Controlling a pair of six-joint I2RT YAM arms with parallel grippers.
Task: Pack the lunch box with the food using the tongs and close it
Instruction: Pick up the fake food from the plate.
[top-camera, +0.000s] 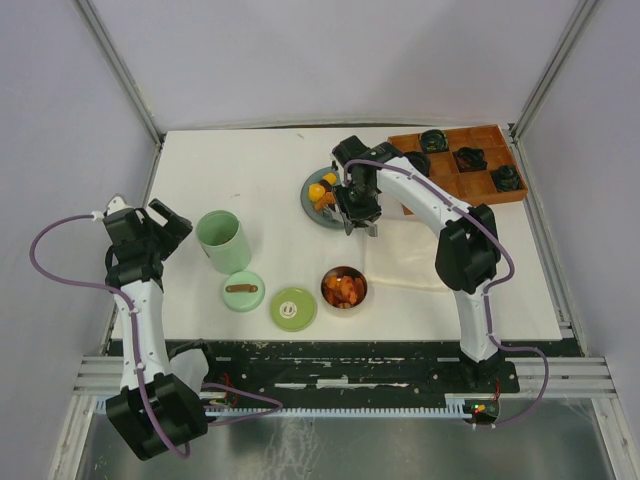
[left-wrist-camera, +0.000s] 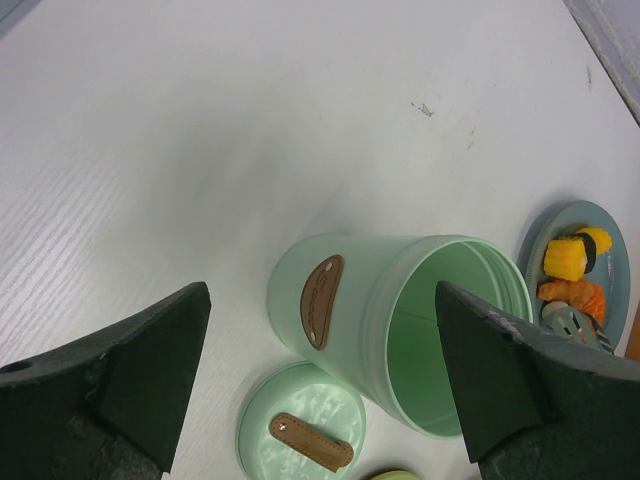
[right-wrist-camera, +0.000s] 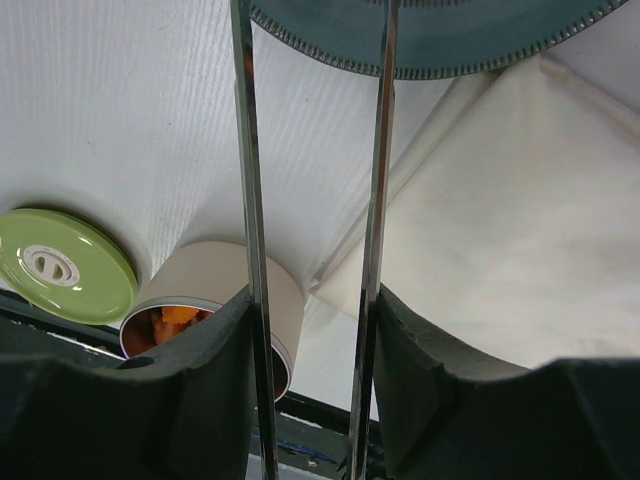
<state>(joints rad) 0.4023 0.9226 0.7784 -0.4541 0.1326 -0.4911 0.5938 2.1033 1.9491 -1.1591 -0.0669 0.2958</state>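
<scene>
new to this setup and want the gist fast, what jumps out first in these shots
The right arm's jaws grip silver tongs that point at the grey-blue plate of orange and yellow food mid-table. Nearer the arms, an open mint canister looks empty, its flat lid and a lime lid lying beside a steel bowl holding food. The left jaws stand wide open beside the canister.

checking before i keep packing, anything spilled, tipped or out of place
Nothing stands out. The canister stands upright and open, its flat lid and the lime lid lie beside it, the food sits in the bowl and on the plate, none spilled.
</scene>
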